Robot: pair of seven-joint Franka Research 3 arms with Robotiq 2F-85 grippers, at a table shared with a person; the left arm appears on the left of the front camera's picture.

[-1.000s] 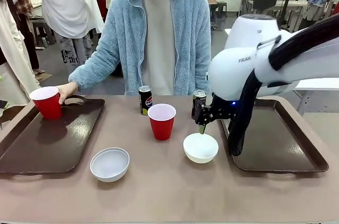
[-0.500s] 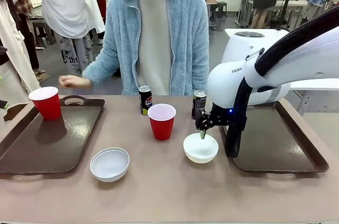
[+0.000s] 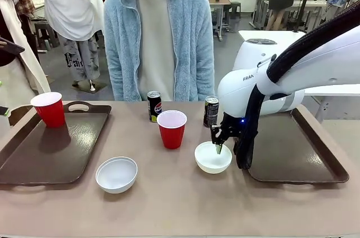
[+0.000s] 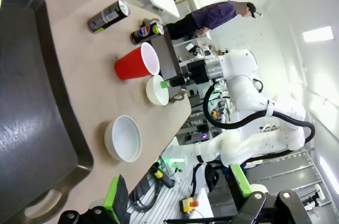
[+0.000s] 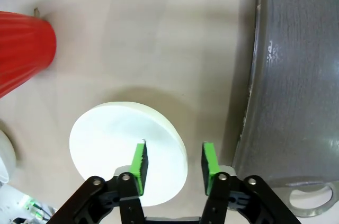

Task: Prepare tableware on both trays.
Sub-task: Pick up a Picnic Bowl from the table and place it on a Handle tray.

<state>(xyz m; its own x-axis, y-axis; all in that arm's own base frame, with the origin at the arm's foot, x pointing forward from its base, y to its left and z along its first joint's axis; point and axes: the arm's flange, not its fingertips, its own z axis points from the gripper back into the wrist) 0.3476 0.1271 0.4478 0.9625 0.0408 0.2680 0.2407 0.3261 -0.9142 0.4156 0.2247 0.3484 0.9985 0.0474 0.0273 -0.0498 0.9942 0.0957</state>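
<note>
Since the earlier frame the person's hand has left the red cup point(image 3: 49, 109) on the left tray point(image 3: 39, 156), and the right end effector point(image 5: 174, 149) has dropped to the white bowl point(image 3: 211, 160). Bowl on the worktop, just beside the right tray point(image 3: 298, 156) — its rim lies between the pads, one inside, one outside; whether they clamp it cannot be told. Left end effector point(image 4: 175, 189) spread wide, well apart — the right arm is nearer.
</note>
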